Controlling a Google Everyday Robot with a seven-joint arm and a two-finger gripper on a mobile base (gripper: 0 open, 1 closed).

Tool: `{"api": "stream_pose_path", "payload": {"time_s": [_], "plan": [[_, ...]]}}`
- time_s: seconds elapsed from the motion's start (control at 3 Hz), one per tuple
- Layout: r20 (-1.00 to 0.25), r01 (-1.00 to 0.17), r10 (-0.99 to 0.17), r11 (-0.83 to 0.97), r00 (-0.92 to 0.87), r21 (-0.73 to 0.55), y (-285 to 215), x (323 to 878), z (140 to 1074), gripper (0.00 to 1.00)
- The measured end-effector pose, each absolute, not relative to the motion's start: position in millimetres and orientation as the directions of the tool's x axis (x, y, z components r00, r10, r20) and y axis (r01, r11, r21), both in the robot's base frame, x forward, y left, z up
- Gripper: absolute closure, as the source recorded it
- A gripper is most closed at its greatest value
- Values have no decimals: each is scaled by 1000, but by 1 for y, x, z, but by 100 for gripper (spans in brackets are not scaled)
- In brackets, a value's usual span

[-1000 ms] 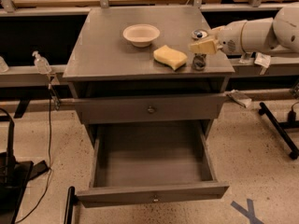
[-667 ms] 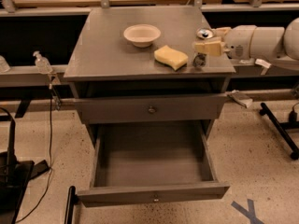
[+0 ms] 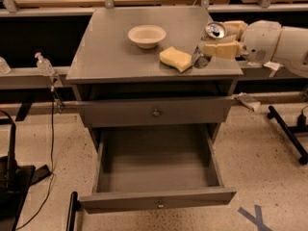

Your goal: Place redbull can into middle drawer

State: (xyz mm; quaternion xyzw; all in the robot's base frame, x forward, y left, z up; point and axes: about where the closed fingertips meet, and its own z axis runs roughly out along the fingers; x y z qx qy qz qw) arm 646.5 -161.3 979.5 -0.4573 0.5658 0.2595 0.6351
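Note:
The redbull can (image 3: 211,38) is over the right edge of the cabinet top (image 3: 110,57), tilted, with its shiny top facing up and to the right. My gripper (image 3: 217,40) reaches in from the right and is shut on the can, one tan finger (image 3: 222,49) in front of it and one behind. The can's lower end is lifted above the cabinet top. The middle drawer (image 3: 125,201) is pulled far open below, its inside bare. The drawer front above it (image 3: 120,113) is shut.
A white bowl (image 3: 147,35) and a yellow sponge (image 3: 175,58) lie on the cabinet top left of the can. A clear bottle (image 3: 44,64) stands on the rail at left. A black stand's legs (image 3: 288,134) rest on the floor at right.
The gripper has shut on the can and lifted it. The can has gone from upright to tilted, its top shifted slightly right and up.

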Motion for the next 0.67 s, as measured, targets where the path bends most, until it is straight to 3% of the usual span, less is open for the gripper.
{"api": "stream_pose_path", "payload": {"time_s": [0.67], "plan": [[-978, -930, -176, 328, 110, -164, -125, 569, 935, 100]]}}
